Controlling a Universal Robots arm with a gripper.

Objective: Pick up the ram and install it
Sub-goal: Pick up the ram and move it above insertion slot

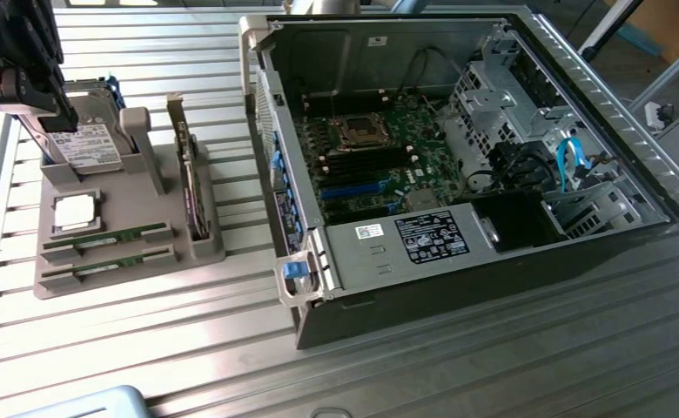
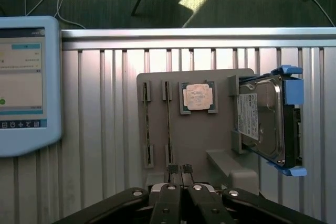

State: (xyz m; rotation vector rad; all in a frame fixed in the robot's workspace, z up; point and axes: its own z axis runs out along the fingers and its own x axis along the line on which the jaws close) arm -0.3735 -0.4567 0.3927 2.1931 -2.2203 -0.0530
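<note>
Overhead, a black gripper (image 2: 178,171) hangs above the far end of a grey tray (image 1: 142,205), at the exterior view's left. Its two fingers are pressed together with no gap and grip nothing.

Both ram sticks stand on edge in slots at the near end of the tray, side by side and parallel. The first ram stick (image 1: 105,237) sits just beside a square processor (image 1: 75,212). The second ram stick (image 1: 105,272) lies beside the tray's near edge. In the wrist view the closed fingertips hover above the tray, near one end of the first ram stick and apart from it.

A hard drive (image 1: 84,144) in blue brackets stands on edge at the tray's far end. An expansion card (image 1: 189,183) stands upright along the tray's right side.

To the exterior view's right, an open computer case (image 1: 316,52) lies on its side, its green motherboard (image 1: 398,113) facing up. Only a narrow strip of slatted metal table (image 1: 142,348) separates tray and case. Bare slats spread wide on the near side. A raised rail (image 2: 210,34) runs along the table's edge, with a band of bare slats between it and the tray. A touch-screen pendant (image 2: 21,87) rests on the table near the tray.
</note>
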